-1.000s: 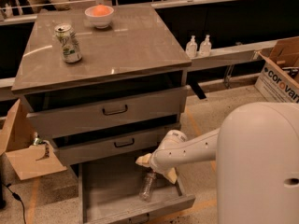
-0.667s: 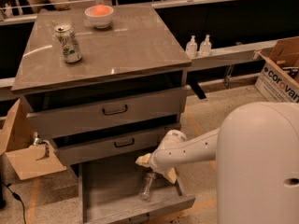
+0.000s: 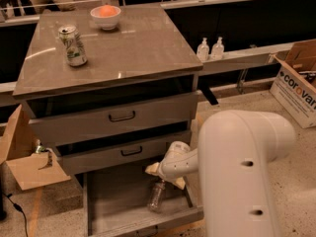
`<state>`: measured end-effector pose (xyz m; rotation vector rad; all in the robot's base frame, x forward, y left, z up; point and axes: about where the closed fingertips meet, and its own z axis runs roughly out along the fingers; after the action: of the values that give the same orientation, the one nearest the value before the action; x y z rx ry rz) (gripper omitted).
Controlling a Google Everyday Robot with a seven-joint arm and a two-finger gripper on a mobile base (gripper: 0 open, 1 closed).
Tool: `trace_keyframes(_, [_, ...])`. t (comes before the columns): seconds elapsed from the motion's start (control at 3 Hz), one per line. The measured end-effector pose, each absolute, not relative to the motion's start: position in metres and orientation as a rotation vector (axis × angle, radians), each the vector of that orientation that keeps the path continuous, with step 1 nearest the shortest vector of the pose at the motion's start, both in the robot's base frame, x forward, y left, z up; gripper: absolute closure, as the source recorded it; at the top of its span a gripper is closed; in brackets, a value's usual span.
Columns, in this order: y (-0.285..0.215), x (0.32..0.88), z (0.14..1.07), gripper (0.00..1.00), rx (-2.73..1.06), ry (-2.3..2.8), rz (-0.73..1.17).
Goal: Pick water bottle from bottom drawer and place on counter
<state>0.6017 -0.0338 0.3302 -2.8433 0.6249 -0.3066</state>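
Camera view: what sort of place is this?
Likely a lab or test bay, not a home: a freestanding drawer cabinet on speckled floor, a cardboard box on the ground, sanitizer bottles on a ledge. The gripper hangs over the water bottle in the bottom drawer.

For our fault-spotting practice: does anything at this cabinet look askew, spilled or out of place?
The water bottle in the open bottom drawer looks tilted, not standing straight, right beneath the gripper. On the counter, the can and bowl sit upright; nothing looks spilled.
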Motion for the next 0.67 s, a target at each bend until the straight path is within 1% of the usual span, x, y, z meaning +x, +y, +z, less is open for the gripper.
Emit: trace_keyframes(0.67, [-0.016, 0.642, 0.251, 0.00, -2.874, 0.547, -0.313])
